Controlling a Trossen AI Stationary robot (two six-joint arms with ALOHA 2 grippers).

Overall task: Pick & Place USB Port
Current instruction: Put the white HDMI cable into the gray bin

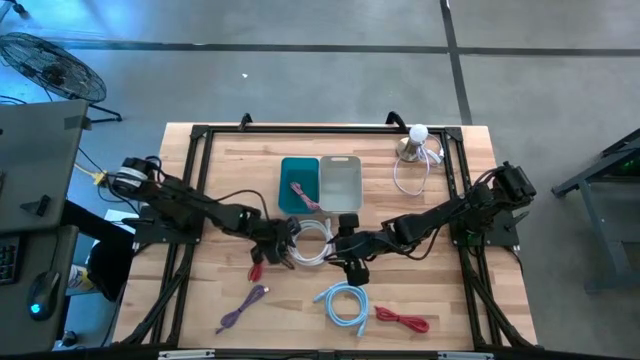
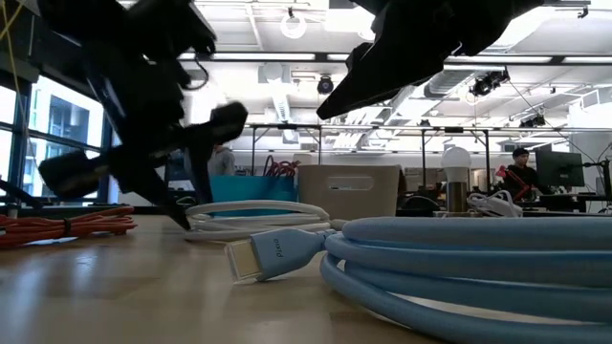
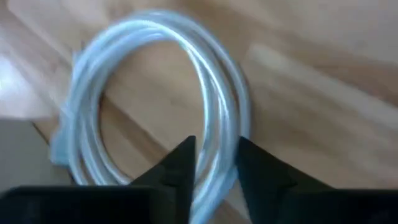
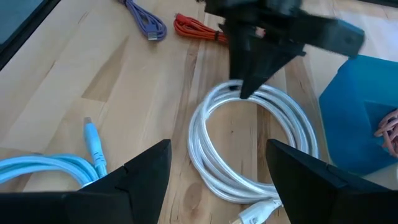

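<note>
On your bench [image 1: 230, 150], working from the left: a purple cable [image 1: 243, 306] lies at about 7 o'clock from the centre, and a small red cable [image 1: 256, 268] sits just behind it, close to the left arm's tip. Your left pincer [image 1: 283, 243] is down at the left edge of the white cable coil [image 1: 312, 243]; its fingers [image 3: 180, 168] stand slightly apart with the coil's strands running between them, and you can't tell whether they press on the cable. The coil lies flat at the middle of the bench. Straight up from it, at 12 o'clock, stand a teal bin [image 1: 298, 183] holding a pink cable [image 1: 303, 193] and, touching its right side, a grey bin [image 1: 339, 181]. Your right pincer [image 1: 343, 243] hovers just right of the coil, spread wide and holding nothing. At 5 o'clock lie a light blue cable [image 1: 344, 303] and a red cable [image 1: 402, 320]. At 1 o'clock a small lamp [image 1: 414, 142] stands near the bench's far edge.
</note>
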